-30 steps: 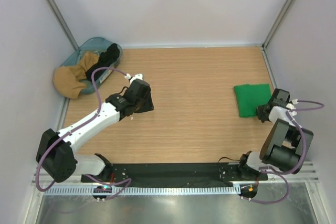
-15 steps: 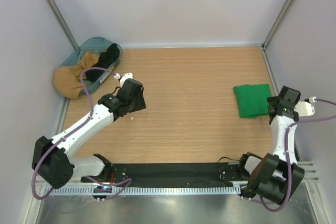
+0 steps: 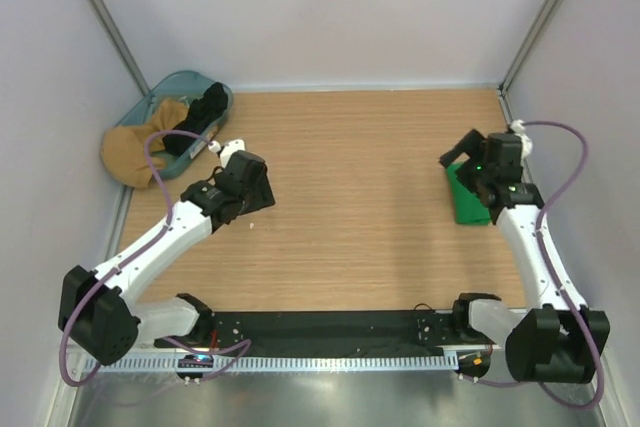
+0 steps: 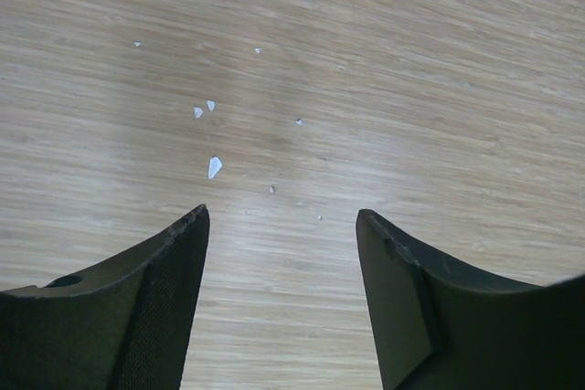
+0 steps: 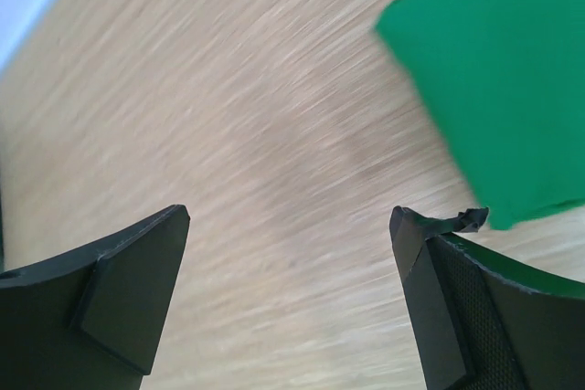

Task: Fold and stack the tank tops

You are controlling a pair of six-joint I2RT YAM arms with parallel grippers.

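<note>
Where the top view looks down, one wooden table [image 3: 360, 212] fills most of the frame, walled by pale panels.

Two arms. The left arm [image 3: 160, 237] reaches over the table's left half; the right arm [image 3: 537, 247] runs up along the right edge and bends inward at the wrist.

One teal basket [image 3: 180, 78] sits at the far left corner. One tan cloth [image 3: 130, 155] spills over its near rim onto the table edge. One black tank top [image 3: 207, 107] lies bunched inside the basket, beside the tan cloth.

One green tank top [image 3: 465, 205] lies folded into a compact block on the table near the right edge, well apart from the basket. The right wrist covers part of it from above.

Left gripper [image 4: 283, 216]: fingers spread wide, nothing between them, bare wood below.

Right gripper [image 5: 288, 216]: fingers likewise parted and empty. In the blurred right wrist view a corner of the green fabric sits ahead of the right-hand finger. Whether the finger touches the cloth I cannot tell.

Smallest items: about eight white flecks [image 4: 215, 167] are scattered on the wood just ahead of the left gripper.
</note>
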